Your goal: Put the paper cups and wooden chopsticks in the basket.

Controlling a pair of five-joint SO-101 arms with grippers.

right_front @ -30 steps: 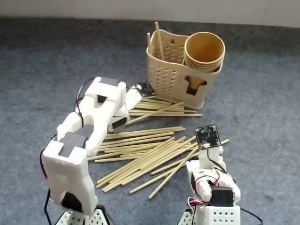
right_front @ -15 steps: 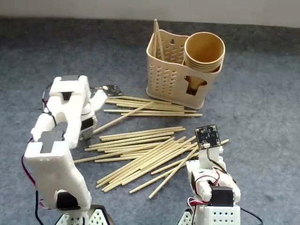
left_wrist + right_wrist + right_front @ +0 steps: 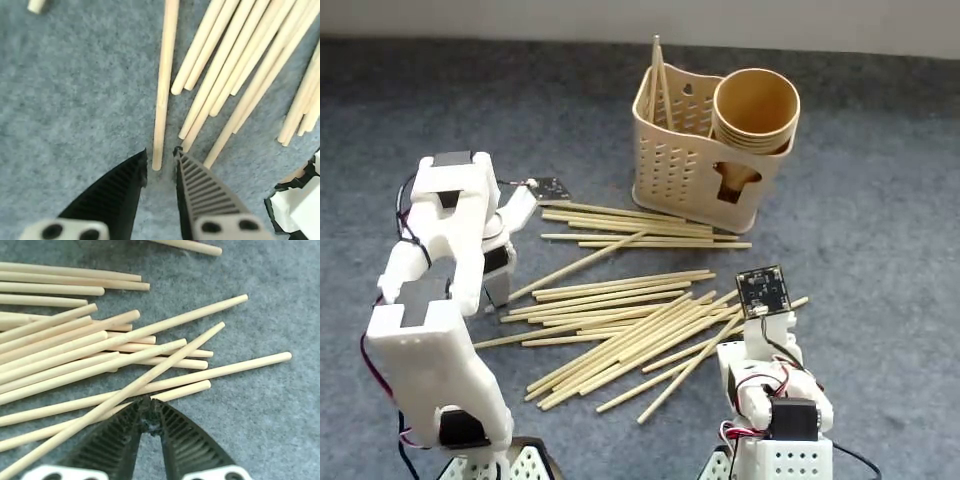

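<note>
The grey mat [image 3: 880,250] carries everything. The basket [image 3: 690,165] stands at its far side, with the paper cups [image 3: 756,105] already stacked in one end and a few upright sticks [image 3: 658,80] in the other. What is left, I judge, is the loose pile of chopsticks [image 3: 630,320] lying flat between me and the basket. My left gripper [image 3: 160,160] hangs low over the mat, jaws parted just a little, with a single chopstick [image 3: 165,75] ending in the gap — just let go after I dragged it left. My right gripper [image 3: 150,407] sits pressed together over the pile's near edge — holding nothing.
</note>
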